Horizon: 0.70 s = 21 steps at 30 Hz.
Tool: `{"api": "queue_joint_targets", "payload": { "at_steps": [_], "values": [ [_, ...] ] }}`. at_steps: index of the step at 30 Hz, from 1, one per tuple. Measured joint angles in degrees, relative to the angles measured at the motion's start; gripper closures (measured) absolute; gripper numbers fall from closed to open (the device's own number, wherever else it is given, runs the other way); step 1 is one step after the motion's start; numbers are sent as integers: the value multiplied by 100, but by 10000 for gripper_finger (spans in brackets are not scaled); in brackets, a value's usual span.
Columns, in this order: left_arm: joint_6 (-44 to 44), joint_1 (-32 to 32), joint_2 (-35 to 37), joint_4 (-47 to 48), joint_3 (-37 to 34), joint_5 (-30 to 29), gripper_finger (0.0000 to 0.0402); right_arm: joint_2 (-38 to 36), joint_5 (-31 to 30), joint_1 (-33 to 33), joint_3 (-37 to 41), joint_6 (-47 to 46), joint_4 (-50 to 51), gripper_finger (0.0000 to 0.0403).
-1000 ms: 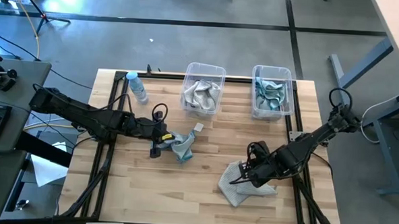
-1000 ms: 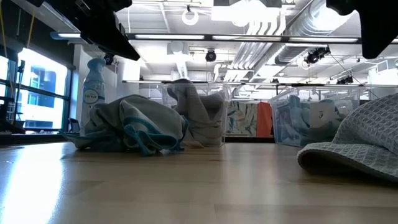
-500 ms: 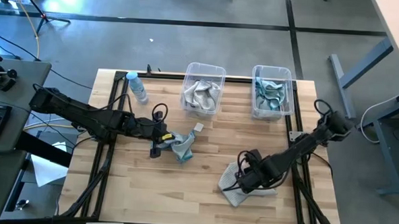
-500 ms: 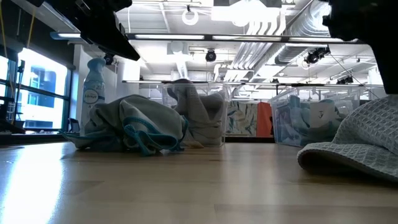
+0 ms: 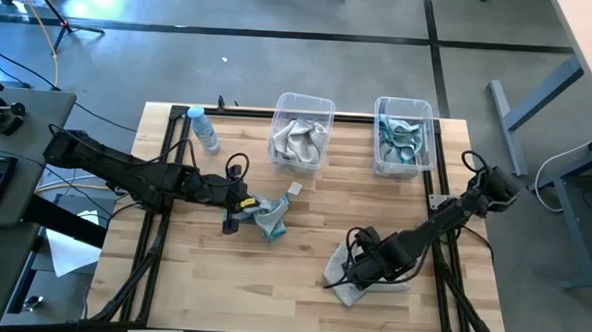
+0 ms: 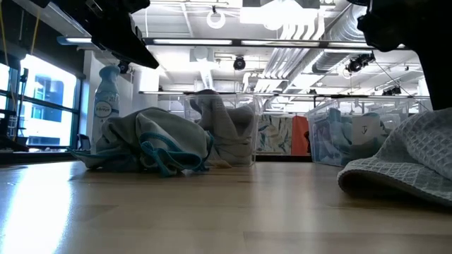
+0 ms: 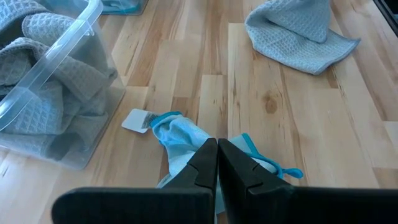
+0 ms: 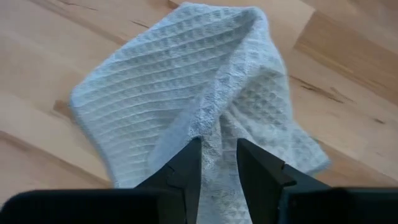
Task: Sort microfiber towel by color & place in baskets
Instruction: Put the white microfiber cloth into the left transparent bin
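- From above: the right gripper is just above the grey towel near the front edge of the table, right of the middle. I think it is about to pinch a fold so the towel can be lifted. The left gripper is raised over the blue towel near the middle of the table. The left bin, at the back edge, holds grey towels. The right bin, near the back right corner, holds blue ones. A bottle stands near the back left corner.
- From table height: the blue towel lies bunched up, and the grey towel has a raised fold.
- Left wrist: its fingers are tight together over the blue towel. I cannot tell if they hold any cloth. A small white tag lies just beside it.
- Right wrist: its fingers are a narrow gap apart with a ridge of the grey towel below them.
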State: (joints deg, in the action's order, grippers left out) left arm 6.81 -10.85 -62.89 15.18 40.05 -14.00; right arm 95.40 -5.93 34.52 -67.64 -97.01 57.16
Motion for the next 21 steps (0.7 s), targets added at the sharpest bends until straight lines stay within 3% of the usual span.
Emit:
{"api": "queue_joint_targets", "payload": {
  "at_steps": [9,21],
  "values": [
    [0,0,2,2,0,98,402,17,10,0,-1,-328,-153,330],
    [0,0,2,4,0,190,401,27,-26,-2,-2,-518,-209,276]
  ]
}}
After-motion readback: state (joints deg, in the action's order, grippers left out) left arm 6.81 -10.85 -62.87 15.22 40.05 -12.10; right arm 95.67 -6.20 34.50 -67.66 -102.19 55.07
